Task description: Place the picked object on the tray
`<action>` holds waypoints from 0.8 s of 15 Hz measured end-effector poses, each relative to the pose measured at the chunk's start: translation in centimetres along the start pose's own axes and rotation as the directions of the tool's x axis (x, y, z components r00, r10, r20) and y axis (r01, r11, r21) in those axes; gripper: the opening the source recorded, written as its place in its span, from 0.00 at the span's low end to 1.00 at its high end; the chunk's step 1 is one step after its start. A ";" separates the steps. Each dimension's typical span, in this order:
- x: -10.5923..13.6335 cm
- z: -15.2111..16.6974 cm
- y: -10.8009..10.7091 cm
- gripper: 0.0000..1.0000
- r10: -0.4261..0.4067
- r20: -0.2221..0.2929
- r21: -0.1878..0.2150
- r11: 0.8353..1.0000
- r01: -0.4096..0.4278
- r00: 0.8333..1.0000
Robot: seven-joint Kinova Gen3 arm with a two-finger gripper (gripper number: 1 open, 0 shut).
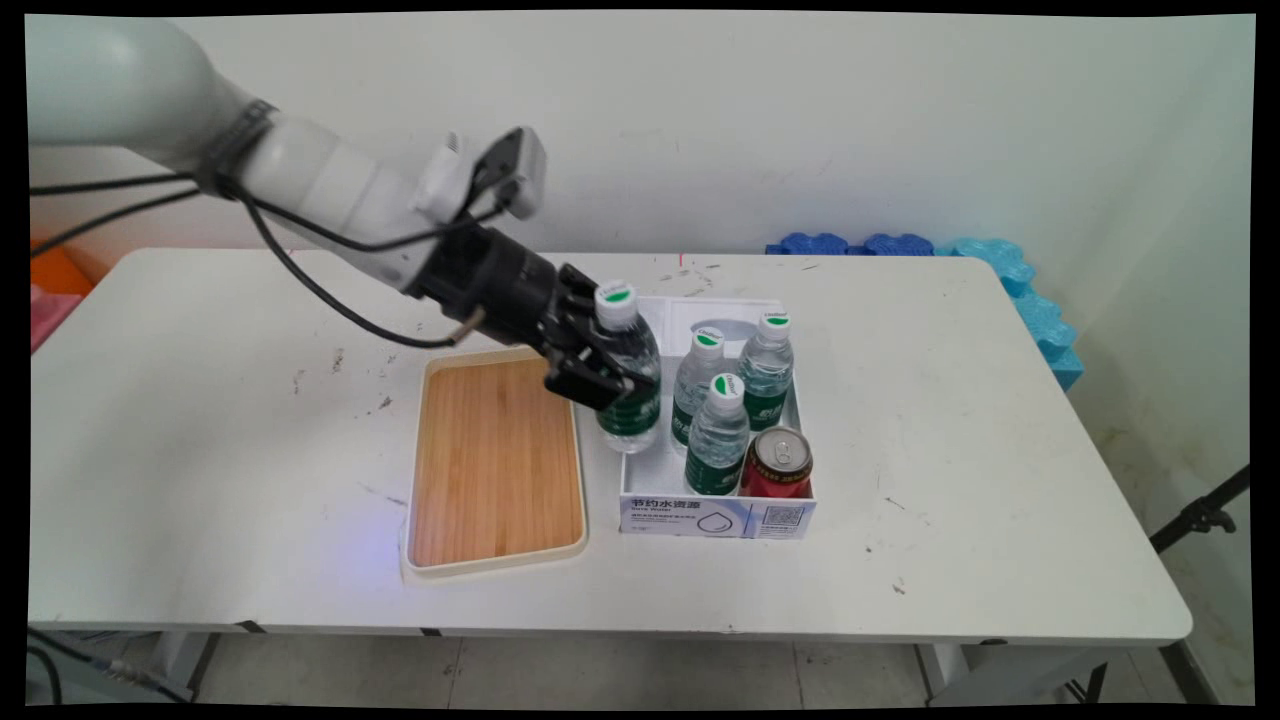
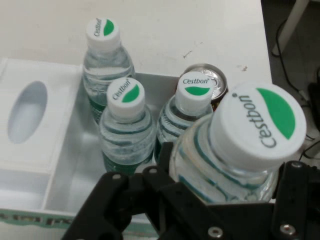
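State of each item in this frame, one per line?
gripper: shut on the held bottle.
held bottle: capped, upright, raised at the box's left wall.
three bottles in the box: capped, upright.
red can: unopened, upright in the box's near right corner.
white box: open-topped, on the table.
wooden tray: flat, nothing on it.

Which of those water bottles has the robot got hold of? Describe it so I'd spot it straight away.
Find the white box in the middle of the table, right of the wooden tray. Four bottles with green-and-white caps are there; the held bottle is at the box's left edge, nearest the tray. Only it has the black gripper clamped around its body, and its cap stands higher than the other three bottles.
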 end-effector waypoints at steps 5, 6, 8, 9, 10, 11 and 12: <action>-0.9 -3.6 -1.3 0.00 0.007 0.003 0.012 1.000 -0.007 1.000; -1.3 -4.1 -1.6 0.00 0.009 0.006 0.015 1.000 -0.009 1.000; -2.3 -5.1 -2.3 0.00 0.014 0.016 0.027 1.000 -0.014 1.000; -2.8 -5.4 -2.7 0.00 0.017 0.019 0.035 0.999 -0.018 1.000; -3.3 -5.7 -3.2 0.00 0.021 0.023 0.045 0.999 -0.022 1.000; -3.9 -5.8 -3.7 0.00 0.024 0.027 0.057 0.998 -0.025 0.999; -4.3 -5.9 -4.3 0.00 0.024 0.031 0.067 0.997 -0.026 0.999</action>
